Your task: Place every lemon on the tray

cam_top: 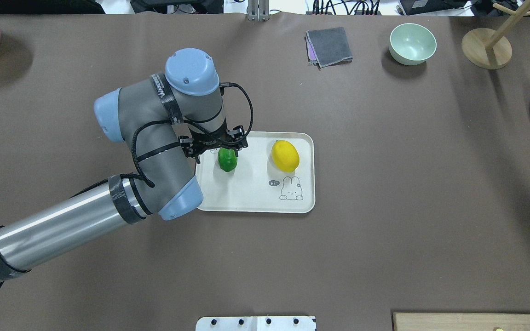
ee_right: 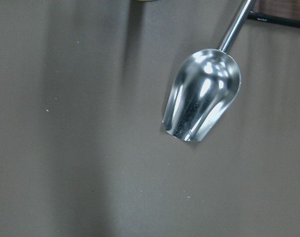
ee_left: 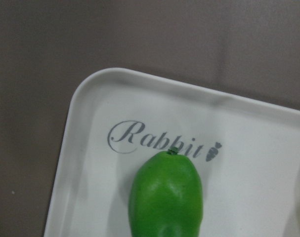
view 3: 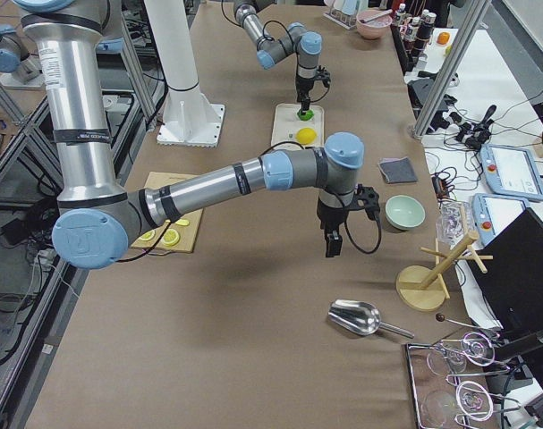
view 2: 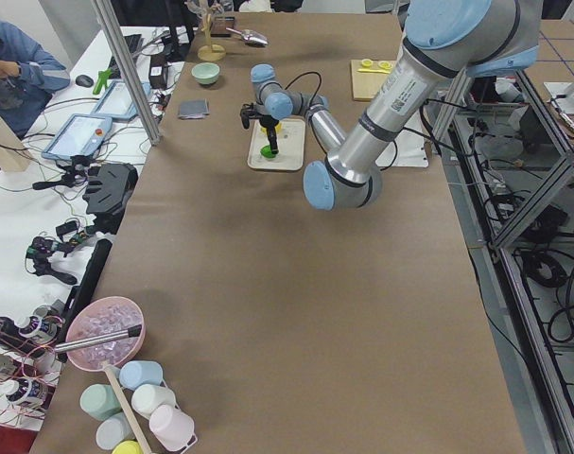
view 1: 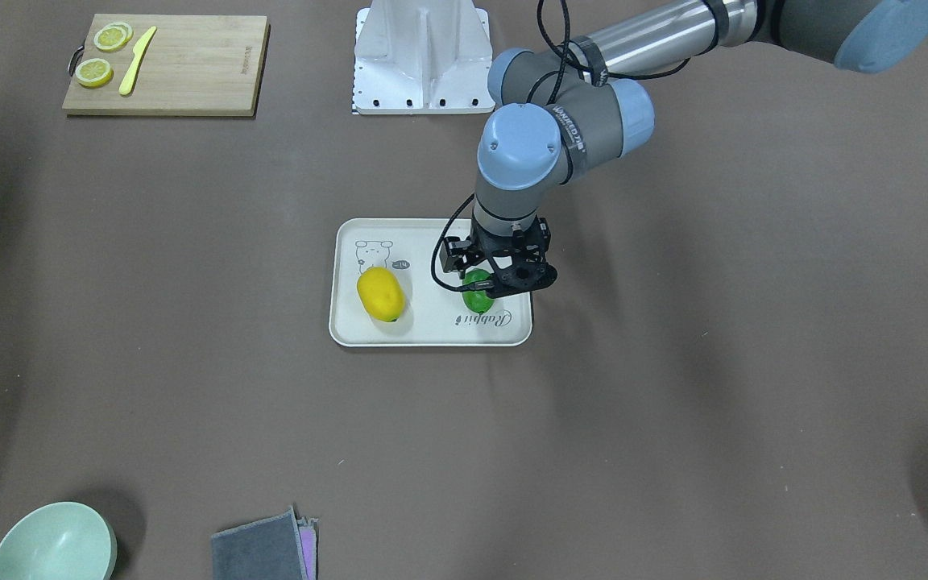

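Near edge: green bowl [view 1: 53, 544] & grey cloth [view 1: 263, 549], well apart from the tray. Lots of bare table [view 1: 673, 419] all round. In the middle is the tray [view 1: 432, 339]. Both lemons lie inside its rim: yellow lemon [view 1: 381, 295] by the rabbit drawing [view 1: 373, 254], green lemon [view 1: 474, 300] close to the "Rabbit" corner, w/ a gap btw them. L gripper [view 1: 490, 283] sits right over the green one; it's open, not pinching. R gripper [view 3: 332, 243] hangs over bare table near a metal scoop [view 3: 356, 315]; can't tell its grip. Far back: wooden board [view 1: 190, 72].

mint bowl [view 1: 53, 541], cloth [view 1: 264, 548], cutting board [view 1: 190, 68], scoop [ee_right: 201, 96]
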Tool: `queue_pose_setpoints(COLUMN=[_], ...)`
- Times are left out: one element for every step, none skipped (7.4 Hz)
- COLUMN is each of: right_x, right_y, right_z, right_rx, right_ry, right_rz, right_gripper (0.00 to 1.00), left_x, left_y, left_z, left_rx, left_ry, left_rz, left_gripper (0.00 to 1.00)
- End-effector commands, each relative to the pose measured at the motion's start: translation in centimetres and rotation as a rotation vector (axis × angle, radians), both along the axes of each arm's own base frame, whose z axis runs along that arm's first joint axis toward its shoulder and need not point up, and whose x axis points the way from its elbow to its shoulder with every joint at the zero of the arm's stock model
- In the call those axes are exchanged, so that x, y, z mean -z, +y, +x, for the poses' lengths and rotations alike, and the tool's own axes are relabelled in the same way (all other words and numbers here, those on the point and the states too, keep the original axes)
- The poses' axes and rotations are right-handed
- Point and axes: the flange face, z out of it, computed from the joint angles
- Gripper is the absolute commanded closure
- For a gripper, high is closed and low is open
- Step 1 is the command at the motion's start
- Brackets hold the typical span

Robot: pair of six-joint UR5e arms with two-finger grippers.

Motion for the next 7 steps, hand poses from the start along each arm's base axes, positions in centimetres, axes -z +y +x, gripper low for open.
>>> queue_pose_setpoints(right_x=[-3.7, -4.0, -4.5, -4.6, -4.6, -4.4, -4.0], right_y=[2.3, 2.5, 2.9, 3.0, 3.0, 3.0, 3.0], right_z=[2.8, 3.2, 3.3, 3.3, 3.3, 3.3, 3.8], right_rx=[-0.02, -0.033, -0.035, -0.036, -0.036, -0.036, -0.046], right_ry=[-0.023, -0.027, -0.027, -0.027, -0.027, -0.028, -0.032], right_rz=[-0.044, -0.052, -0.062, -0.065, -0.065, -0.062, -0.053], right_gripper=[0.0, 0.0, 0.0, 0.0, 0.0, 0.0, 0.0], left_x=[-2.6, -4.6, -7.5, -11.6, -16.6, -21.3, -25.7], left_y=[-3.0, -4.2, -5.6, -6.5, -6.5, -6.8, -7.3], left_z=[-8.2, -13.1, -18.3, -22.6, -26.0, -30.2, -34.8], left_rx=[-0.052, -0.071, -0.096, -0.128, -0.181, -0.2, -0.225], left_ry=[-0.008, -0.02, -0.035, -0.033, -0.053, -0.075, -0.092], left_rz=[0.021, 0.037, 0.071, 0.078, 0.101, 0.106, 0.123], left_gripper=[0.02, 0.02, 0.02, 0.02, 0.02, 0.02, 0.02])
